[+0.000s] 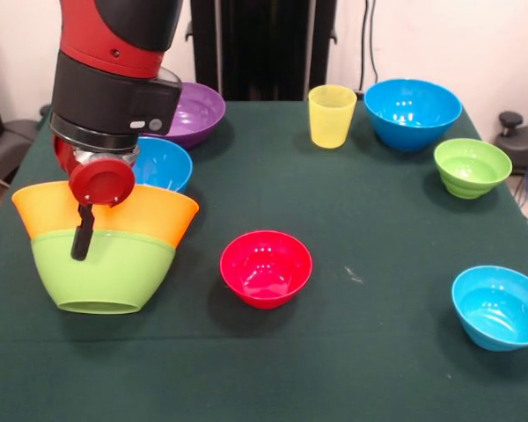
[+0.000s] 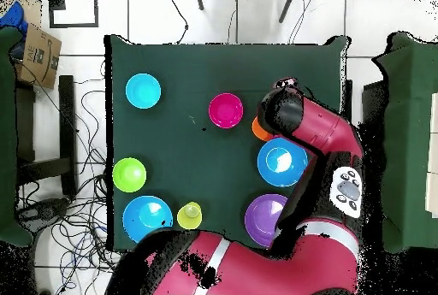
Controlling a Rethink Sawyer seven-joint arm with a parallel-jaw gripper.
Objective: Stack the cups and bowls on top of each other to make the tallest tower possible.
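Observation:
The tower stands at the front view's left: a large orange bowl (image 1: 150, 211) nested in a lime-green bowl (image 1: 106, 272). My gripper (image 1: 82, 236) hangs over the orange bowl's near rim. A red round piece (image 1: 101, 182) under the wrist is part of my gripper. Only an orange sliver (image 2: 259, 127) shows overhead; the arm hides the rest. A yellow cup (image 1: 332, 115) (image 2: 189, 215) stands upright at the back. Loose bowls: purple (image 1: 194, 112), blue behind the arm (image 1: 163, 163), small red (image 1: 266, 268), blue (image 1: 412, 112), ribbed green (image 1: 472, 167), small blue (image 1: 500, 307).
The dark green table (image 1: 361, 220) holds everything. Overhead, the blue bowl behind the arm lies closest to the tower. A cardboard box (image 2: 38, 52) and cables (image 2: 77, 215) lie on the floor beside the table.

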